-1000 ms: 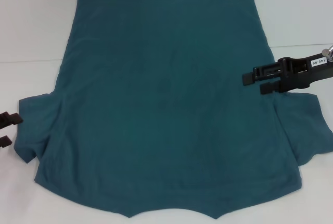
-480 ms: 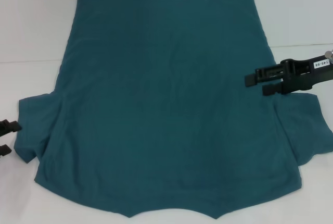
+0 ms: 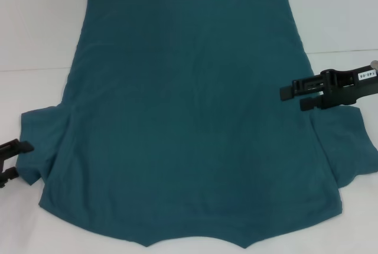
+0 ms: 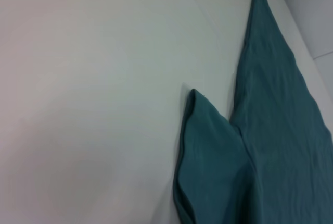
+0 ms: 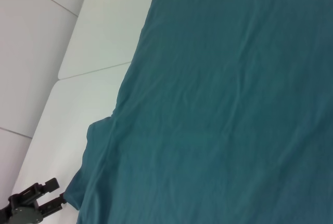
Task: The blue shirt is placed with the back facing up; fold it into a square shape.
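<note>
The blue shirt point(image 3: 189, 118) lies spread flat on the white table, hem at the far side and neckline at the near edge. Its left sleeve point(image 3: 41, 142) also shows in the left wrist view as the sleeve point(image 4: 208, 156), lying flat beside the body. My left gripper point(image 3: 22, 159) is open at the left edge of the head view, its fingers right at the left sleeve's cuff; it appears small as the left gripper point(image 5: 56, 194) in the right wrist view. My right gripper point(image 3: 292, 99) hovers open over the shirt's right side, just beyond the right sleeve point(image 3: 345, 147).
The white table point(image 3: 35, 29) extends around the shirt on the left, right and far sides. A seam point(image 3: 342, 51) runs across the table surface behind the right arm.
My left gripper has come down a little toward the table by the left sleeve's cuff. The right gripper has drawn back slightly to the right. The shirt has not moved.
</note>
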Robot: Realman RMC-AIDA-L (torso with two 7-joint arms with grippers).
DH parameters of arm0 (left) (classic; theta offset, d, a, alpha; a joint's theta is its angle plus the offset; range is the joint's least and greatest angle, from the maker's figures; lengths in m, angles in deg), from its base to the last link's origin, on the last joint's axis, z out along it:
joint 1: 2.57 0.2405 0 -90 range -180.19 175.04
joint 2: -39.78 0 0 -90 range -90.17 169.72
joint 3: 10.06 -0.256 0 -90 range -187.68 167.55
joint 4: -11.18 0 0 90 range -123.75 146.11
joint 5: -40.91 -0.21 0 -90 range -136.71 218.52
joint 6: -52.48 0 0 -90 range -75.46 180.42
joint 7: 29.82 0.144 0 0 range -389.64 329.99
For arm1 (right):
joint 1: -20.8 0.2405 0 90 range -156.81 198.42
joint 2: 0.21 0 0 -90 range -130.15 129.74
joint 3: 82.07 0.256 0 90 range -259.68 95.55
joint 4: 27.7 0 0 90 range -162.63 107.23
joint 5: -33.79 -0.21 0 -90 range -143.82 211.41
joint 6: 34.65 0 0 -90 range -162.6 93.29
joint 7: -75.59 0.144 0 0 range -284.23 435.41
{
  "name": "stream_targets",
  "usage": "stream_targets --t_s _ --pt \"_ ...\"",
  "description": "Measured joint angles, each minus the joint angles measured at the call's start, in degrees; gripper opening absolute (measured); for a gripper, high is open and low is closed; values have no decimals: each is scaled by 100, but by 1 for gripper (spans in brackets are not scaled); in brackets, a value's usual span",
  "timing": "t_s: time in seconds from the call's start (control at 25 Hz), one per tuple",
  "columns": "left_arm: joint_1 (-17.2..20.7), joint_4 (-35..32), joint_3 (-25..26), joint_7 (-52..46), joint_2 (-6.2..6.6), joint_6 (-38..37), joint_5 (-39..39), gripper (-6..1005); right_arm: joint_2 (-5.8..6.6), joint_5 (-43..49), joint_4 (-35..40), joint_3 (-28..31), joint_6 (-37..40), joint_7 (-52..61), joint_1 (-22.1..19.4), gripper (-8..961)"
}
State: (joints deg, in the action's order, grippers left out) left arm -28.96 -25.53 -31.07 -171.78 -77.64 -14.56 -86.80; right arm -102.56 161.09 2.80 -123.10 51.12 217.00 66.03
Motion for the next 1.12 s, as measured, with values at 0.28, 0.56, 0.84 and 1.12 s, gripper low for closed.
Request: stream_targets --t_s 0.28,0.56,0.84,1.12 --pt "-132 214 -100 -3 19 172 2 782 -4 -18 0 0 7 0 -12 860" --pt "-153 159 -93 14 17 88 24 696 -5 -28 0 16 33 0 -26 860" --pt "-156 163 -101 25 18 105 9 464 -5 -30 0 26 12 0 -28 860" --pt "-156 135 -238 35 17 94 -7 184 -4 -30 0 26 26 0 -25 860"
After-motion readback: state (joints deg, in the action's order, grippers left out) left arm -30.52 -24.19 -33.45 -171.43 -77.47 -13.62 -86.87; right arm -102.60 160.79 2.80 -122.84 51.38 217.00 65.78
